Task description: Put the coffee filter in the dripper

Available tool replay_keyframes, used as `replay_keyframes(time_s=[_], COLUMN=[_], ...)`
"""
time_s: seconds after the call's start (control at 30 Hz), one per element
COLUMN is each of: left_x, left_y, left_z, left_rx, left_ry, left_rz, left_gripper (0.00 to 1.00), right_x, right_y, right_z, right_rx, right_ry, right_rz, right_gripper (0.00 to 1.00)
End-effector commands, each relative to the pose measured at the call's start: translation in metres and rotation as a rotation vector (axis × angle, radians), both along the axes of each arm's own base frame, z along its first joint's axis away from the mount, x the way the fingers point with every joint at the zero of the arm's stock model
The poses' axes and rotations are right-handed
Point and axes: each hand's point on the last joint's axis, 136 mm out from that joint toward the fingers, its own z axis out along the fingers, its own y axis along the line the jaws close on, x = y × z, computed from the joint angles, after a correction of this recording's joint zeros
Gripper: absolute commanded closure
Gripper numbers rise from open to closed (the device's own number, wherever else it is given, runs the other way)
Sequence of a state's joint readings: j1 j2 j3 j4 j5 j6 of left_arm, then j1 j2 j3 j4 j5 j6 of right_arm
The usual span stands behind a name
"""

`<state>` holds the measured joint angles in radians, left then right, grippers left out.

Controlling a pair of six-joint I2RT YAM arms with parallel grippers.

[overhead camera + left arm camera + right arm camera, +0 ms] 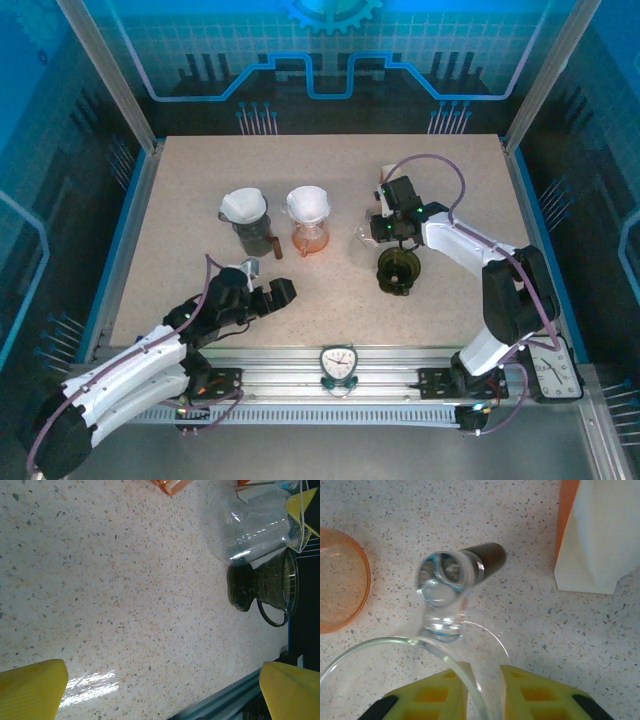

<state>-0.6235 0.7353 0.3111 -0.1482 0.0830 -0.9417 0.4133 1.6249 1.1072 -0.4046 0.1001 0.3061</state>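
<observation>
The white paper coffee filter (597, 535) is cut off at the right wrist view's upper right corner, and the orange edge (565, 520) beside it is hard to identify. The filter stands apart from the right gripper (484, 690), whose jaws straddle the clear glass dripper (442, 587) at its rim; I cannot tell whether they clamp it. The left gripper (162, 680) gapes wide.

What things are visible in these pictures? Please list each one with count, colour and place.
grey dripper: 1, dark grey, back left-centre, filter inside
orange dripper: 1, orange, right of it, filter inside
paper filters: at least 3, white, one in each of those, the rest by the right hand
dark dripper: 1, dark green, right of centre, empty
clear dripper: 1, clear glass, beside the dark one
clocks: 2, white faces, front edge
table: 1, speckled beige
left hand: 1, yellow pads, open, near left
right hand: 1, yellow pads, astride clear dripper's rim
</observation>
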Motion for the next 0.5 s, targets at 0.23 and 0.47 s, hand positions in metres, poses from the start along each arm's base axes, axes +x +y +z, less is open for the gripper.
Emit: replay_keyframes(time_s=[0.23, 0.47], left_x=[0.000, -0.002], left_y=[0.005, 0.007], left_z=[-0.002, -0.008], left_rx=[0.006, 0.005], left_ry=[-0.008, 0.005], left_rz=[0.016, 0.026], left_gripper=[0.01, 0.01], right_x=[-0.021, -0.065], right_y=[0.033, 0.044], right_z=[0.020, 0.022], right_rx=[-0.025, -0.067], right_ry=[-0.069, -0.066], right_rz=[0.135, 0.190], right_gripper=[0.84, 0.85])
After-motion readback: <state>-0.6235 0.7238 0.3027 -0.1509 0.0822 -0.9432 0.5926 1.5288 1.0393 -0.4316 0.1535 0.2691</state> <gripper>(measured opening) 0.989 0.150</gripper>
